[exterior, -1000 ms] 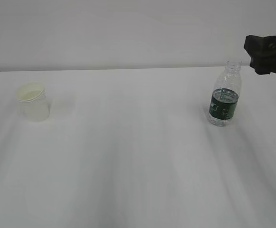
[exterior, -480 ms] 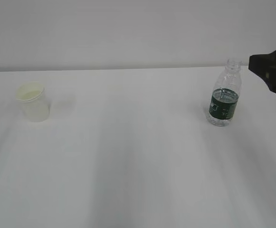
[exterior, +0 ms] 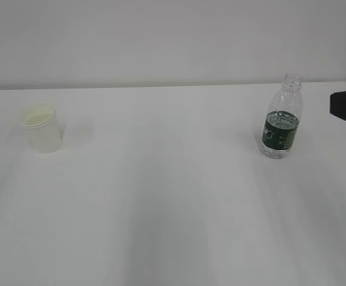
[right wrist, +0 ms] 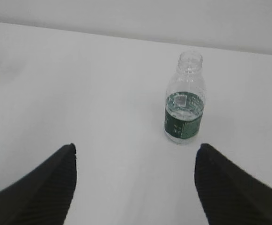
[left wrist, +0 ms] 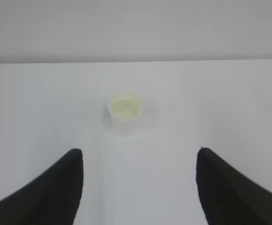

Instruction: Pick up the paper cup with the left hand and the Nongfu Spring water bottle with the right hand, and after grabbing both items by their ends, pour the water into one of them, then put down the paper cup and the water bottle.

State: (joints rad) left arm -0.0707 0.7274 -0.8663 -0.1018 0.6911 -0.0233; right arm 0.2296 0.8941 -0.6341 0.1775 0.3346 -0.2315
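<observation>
Paper cup [exterior: 41, 128] stands left of frame, Nongfu Spring water bottle [exterior: 281, 119] right, both upright on the table [exterior: 173, 208]. Left hand [left wrist: 138, 187] and right hand [right wrist: 133, 185] gape empty; putting down looks done.

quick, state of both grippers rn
left gripper: open, empty, paper cup ahead of it
right gripper: open, empty, water bottle ahead of it

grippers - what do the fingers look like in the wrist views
Left gripper: two black fingers with finely ribbed surfaces, broad at the base, tapering to rounded tips. Right gripper: the same black ribbed fingers. No cables or markings show.
</observation>
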